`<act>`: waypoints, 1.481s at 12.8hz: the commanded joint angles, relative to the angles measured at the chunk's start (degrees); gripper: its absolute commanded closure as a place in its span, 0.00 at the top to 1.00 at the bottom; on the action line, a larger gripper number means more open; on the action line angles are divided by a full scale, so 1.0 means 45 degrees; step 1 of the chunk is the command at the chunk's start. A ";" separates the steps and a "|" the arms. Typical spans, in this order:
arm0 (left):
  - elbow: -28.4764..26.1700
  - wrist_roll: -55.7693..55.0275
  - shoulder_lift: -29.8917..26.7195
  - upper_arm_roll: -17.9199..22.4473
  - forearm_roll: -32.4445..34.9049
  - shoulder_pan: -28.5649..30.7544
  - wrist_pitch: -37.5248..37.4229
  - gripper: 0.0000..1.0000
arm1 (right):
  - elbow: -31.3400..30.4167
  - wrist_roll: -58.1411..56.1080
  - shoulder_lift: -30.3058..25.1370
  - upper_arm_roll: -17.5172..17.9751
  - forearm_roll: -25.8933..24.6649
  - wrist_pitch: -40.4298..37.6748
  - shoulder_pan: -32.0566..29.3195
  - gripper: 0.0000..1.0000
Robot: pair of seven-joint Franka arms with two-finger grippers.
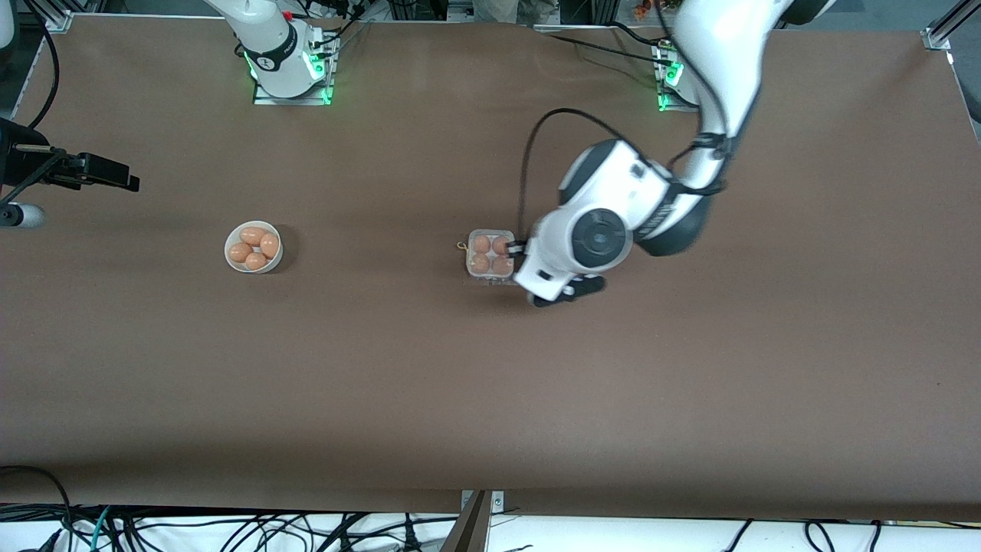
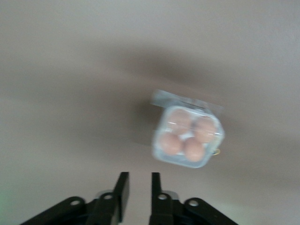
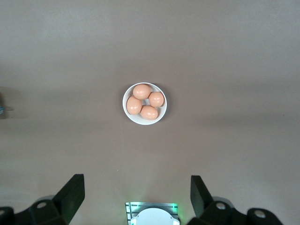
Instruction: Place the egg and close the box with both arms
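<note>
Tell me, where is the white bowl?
In the front view the white bowl, holding four eggs, sits toward the right arm's end, apart from the box.

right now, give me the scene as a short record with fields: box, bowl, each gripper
box: box mid-table, four eggs in its cells, lid looks down over them
bowl: white bowl toward the right arm's end, holds four eggs
left gripper: left gripper empty, fingers slightly apart, up beside the box
right gripper: right gripper open, empty, high over the bowl, arm waits
</note>
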 commanded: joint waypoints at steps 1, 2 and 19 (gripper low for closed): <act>0.1270 0.1961 -0.0689 0.0015 0.0653 0.1491 -0.1873 0.52 | 0.0072 -0.0122 -0.0151 0.0292 -0.0116 -0.0260 -0.0280 1.00; 0.1271 0.2568 -0.1117 0.0054 0.0711 0.2193 -0.1895 0.59 | 0.0072 -0.0122 -0.0131 0.0292 -0.0135 -0.0260 -0.0279 1.00; -0.2175 0.8746 -0.5470 0.0229 0.4247 0.6028 0.0345 1.00 | 0.0072 -0.1001 -0.0483 0.0544 -0.0623 -0.0181 -0.0221 1.00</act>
